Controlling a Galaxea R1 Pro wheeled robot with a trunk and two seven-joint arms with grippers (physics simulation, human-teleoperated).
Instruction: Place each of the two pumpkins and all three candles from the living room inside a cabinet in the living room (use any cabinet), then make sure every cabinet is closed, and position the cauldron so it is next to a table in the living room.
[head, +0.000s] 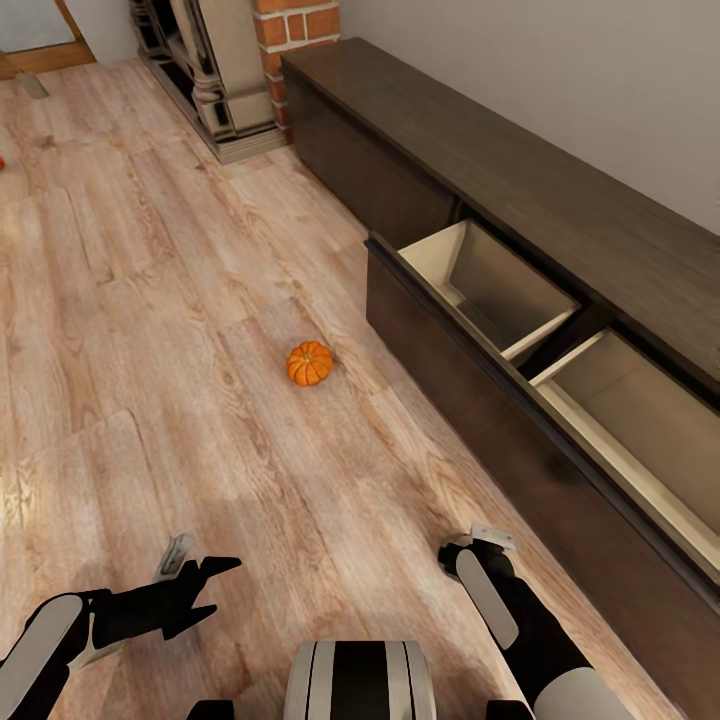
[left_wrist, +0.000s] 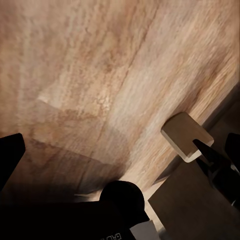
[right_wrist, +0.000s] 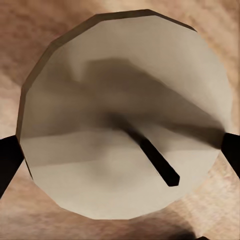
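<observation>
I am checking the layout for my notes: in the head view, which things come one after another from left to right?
Left gripper → pumpkin → right gripper, its jaws on a candle → open cabinet drawers.

Pale wood-plank floor (head: 150, 330), grey wall (head: 560, 70), brick fireplace (head: 295, 25).

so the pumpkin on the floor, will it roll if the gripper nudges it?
Probably a little. The pumpkin is round and sits free on smooth wood floor, touching nothing, so a side push may roll or skid it. Its ribs and flattish base could damp that. It looks rigid, but its rounded sides may slip from a shallow pinch.
</observation>
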